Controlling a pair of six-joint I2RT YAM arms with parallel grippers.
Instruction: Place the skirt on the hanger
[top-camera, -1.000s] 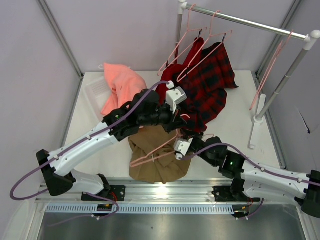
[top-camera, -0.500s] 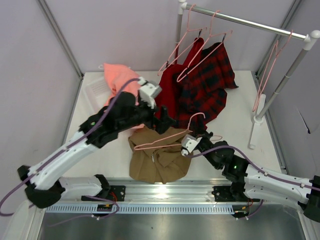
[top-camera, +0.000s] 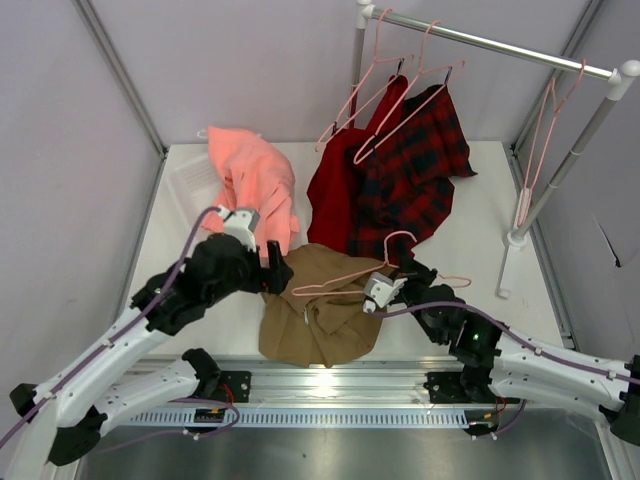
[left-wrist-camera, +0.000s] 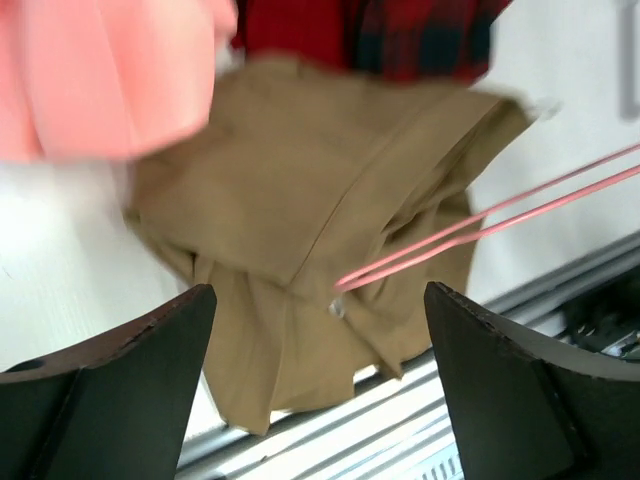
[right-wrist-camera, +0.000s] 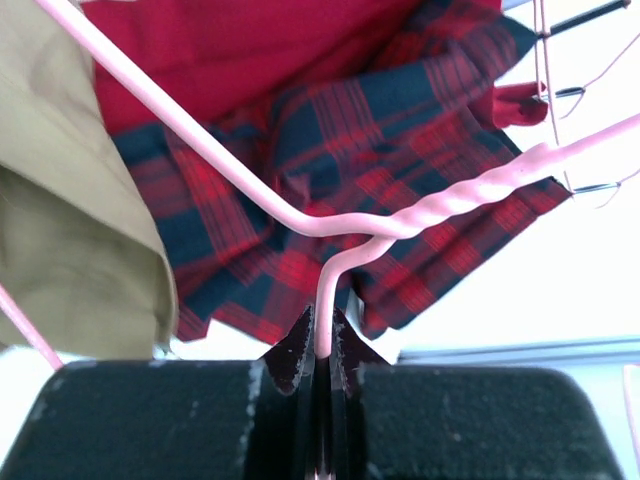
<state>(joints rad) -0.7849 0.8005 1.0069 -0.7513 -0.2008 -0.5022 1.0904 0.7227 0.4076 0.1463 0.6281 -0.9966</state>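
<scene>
The khaki skirt (top-camera: 318, 318) lies crumpled on the table near the front edge, and fills the left wrist view (left-wrist-camera: 300, 190). A pink hanger (top-camera: 345, 277) is held in the air above it, one arm ending over the cloth (left-wrist-camera: 470, 228). My right gripper (top-camera: 397, 272) is shut on the hanger's neck just under the twisted wire (right-wrist-camera: 322, 335); the hook curls up behind it. My left gripper (top-camera: 276, 266) hovers at the skirt's left edge, open, with nothing between its fingers (left-wrist-camera: 318, 292). A skirt corner shows at the left of the right wrist view (right-wrist-camera: 70, 240).
A salmon-pink garment (top-camera: 252, 180) lies at the back left beside a white mesh tray (top-camera: 192, 180). A red garment (top-camera: 335, 190) and a plaid one (top-camera: 410, 170) hang from pink hangers on the clothes rail (top-camera: 490, 42). Its post (top-camera: 520, 235) stands at the right.
My left gripper opened and pulled back left and toward the front, away from the hanger. The hanger, in the right gripper, settled lower and slightly right over the skirt.
</scene>
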